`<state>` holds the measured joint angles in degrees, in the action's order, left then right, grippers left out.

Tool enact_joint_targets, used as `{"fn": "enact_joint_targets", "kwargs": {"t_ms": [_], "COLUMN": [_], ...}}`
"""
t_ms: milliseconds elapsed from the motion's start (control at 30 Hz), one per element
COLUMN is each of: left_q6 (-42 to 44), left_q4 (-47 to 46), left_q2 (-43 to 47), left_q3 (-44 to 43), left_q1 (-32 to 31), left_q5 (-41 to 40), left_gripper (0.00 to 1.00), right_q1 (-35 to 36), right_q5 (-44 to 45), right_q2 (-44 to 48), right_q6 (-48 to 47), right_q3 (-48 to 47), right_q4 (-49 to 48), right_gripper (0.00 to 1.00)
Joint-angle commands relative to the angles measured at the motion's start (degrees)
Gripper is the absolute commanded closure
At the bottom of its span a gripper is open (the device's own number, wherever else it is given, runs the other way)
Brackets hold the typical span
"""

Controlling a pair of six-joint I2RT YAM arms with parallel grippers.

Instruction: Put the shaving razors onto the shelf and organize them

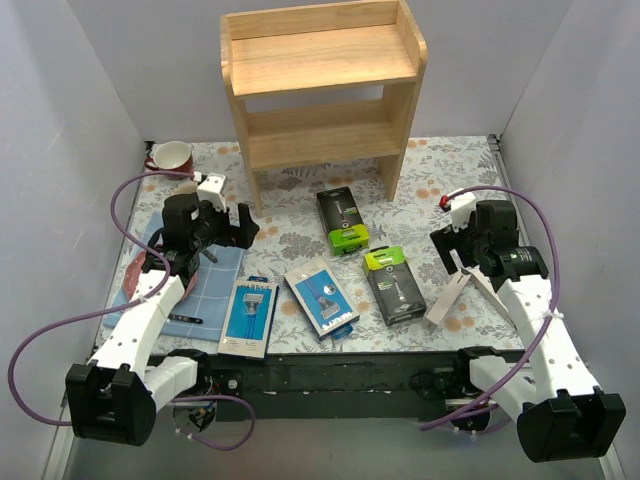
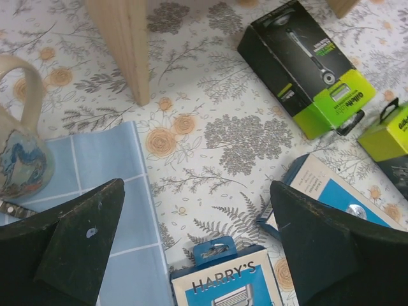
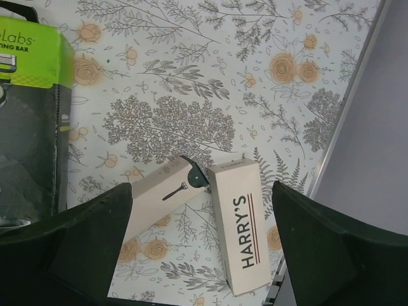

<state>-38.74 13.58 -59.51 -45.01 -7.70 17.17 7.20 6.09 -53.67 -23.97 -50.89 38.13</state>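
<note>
The light wooden shelf [image 1: 320, 90] stands at the back with both tiers bare; one leg shows in the left wrist view [image 2: 124, 44]. Six razor packs lie on the floral table. Two black boxes with lime ends [image 1: 342, 219] [image 1: 394, 285] lie mid-table; both show in the left wrist view [image 2: 306, 64]. Two blue packs [image 1: 249, 316] [image 1: 322, 298] lie near the front [image 2: 226, 284]. Two slim beige boxes [image 3: 239, 226] [image 3: 156, 204] lie at the right [image 1: 447, 297]. My left gripper [image 1: 210, 240] [image 2: 197, 242] is open above the left blue pack's top end. My right gripper [image 1: 465, 255] [image 3: 201, 242] is open above the beige boxes.
A blue tiled mat [image 1: 205, 290] lies at the left with a small dark-handled utensil [image 1: 185, 318] on it. A red-rimmed mug [image 1: 172, 156] stands at the back left, by the shelf's left leg. White walls close in the table on both sides.
</note>
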Motion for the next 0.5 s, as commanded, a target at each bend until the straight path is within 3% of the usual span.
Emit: {"fn": "enact_joint_targets", "kwargs": {"t_ms": [0, 100, 167, 300, 467], "left_q6": [2.0, 4.5, 7.7, 12.1, 11.7], "left_q4": [1.9, 4.5, 7.1, 10.4, 11.4], "left_q2": [-0.2, -0.6, -1.4, -2.9, -4.3], "left_q3": [-3.1, -3.5, -3.8, -4.6, -6.7], "left_q1": [-2.5, -6.8, -10.7, -17.0, -20.5], "left_q5": [6.0, 8.6, 10.5, 10.4, 10.4], "left_gripper": [0.02, 0.02, 0.02, 0.02, 0.02], "right_q1": [0.1, 1.0, 3.9, 17.6, 25.0], "right_q5": [-9.8, -19.2, -18.3, -16.6, -12.5], "right_q2": [-1.3, -2.9, -4.9, -9.1, -13.7], "right_q6": [-2.1, -3.4, -1.8, -4.5, -2.2], "right_q3": [-1.1, -2.0, -2.0, -3.9, -4.6], "right_q4": [-1.0, -0.8, -2.6, -1.0, 1.9], "right_gripper": [0.02, 0.01, 0.02, 0.04, 0.01]}}
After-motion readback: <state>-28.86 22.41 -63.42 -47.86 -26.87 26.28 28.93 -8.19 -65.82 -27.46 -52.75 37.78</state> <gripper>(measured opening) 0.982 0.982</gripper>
